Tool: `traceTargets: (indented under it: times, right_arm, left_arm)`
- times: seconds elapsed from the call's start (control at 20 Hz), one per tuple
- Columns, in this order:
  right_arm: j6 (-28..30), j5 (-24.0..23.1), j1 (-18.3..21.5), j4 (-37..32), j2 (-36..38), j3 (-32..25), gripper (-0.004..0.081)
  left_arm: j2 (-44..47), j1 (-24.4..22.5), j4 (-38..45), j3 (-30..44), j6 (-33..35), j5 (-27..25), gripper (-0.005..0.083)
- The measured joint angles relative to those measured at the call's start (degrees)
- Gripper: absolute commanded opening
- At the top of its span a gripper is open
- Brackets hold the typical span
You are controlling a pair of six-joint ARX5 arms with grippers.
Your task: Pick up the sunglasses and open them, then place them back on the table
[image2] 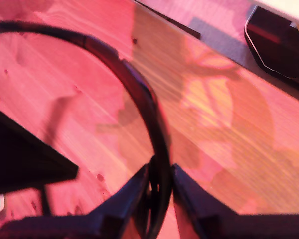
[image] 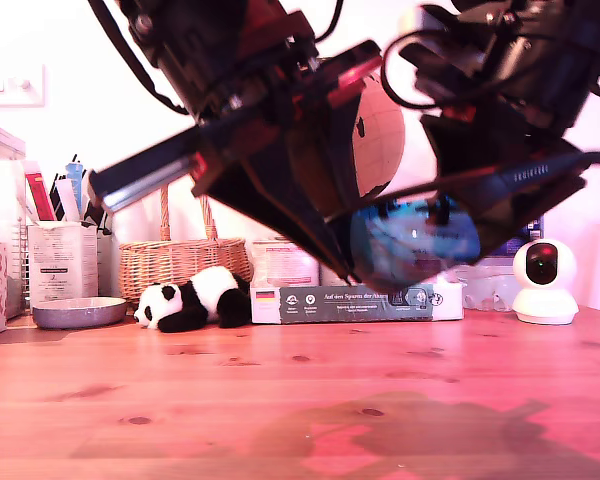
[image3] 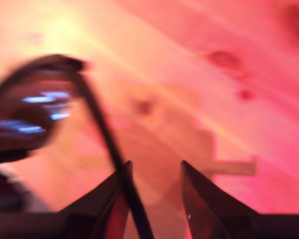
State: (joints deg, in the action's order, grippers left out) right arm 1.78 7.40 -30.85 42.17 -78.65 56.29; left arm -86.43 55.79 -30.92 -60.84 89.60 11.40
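Sunglasses (image: 415,240) lifted clear of the tabletop (image: 300,400), centre-right of exterior view, my first pincer (image2: 159,186) clamped on the frame, my second pincer (image3: 154,189) parted beside one arm; unfolding and replacing judged outstanding.

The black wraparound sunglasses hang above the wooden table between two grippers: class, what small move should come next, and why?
Probably close my second gripper on the thin temple arm. Its jaws stand apart with that arm lying against one of them, while my first gripper already pinches the black wraparound sunglasses at the frame, clear of the reddish-brown wooden table.
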Motion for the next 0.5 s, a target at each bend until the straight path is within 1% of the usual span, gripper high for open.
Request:
traceTargets:
  times: [0.1, 0.35, 0.4, 0.5]
  right_arm:
    - [0.7, -2.9, 0.0, 0.0, 0.0, 0.0, 0.027]
    - [1.4, -13.1, 0.0, -1.2, 0.0, 0.0, 0.027]
    - [1.5, -14.4, 0.0, -1.1, 0.0, 0.2, 0.027]
    - [4.1, -15.9, 0.0, -0.9, 0.0, 1.4, 0.027]
  left_arm:
    - [0.3, 0.0, -0.9, 0.0, 0.2, 0.0, -0.0021]
    - [0.3, 0.0, -3.5, 0.0, 0.4, 0.0, -0.0021]
    - [0.3, 0.0, -3.9, 0.0, 0.4, 0.0, -0.0021]
    - [0.3, 0.0, -5.0, 0.0, 0.4, -0.2, -0.0021]
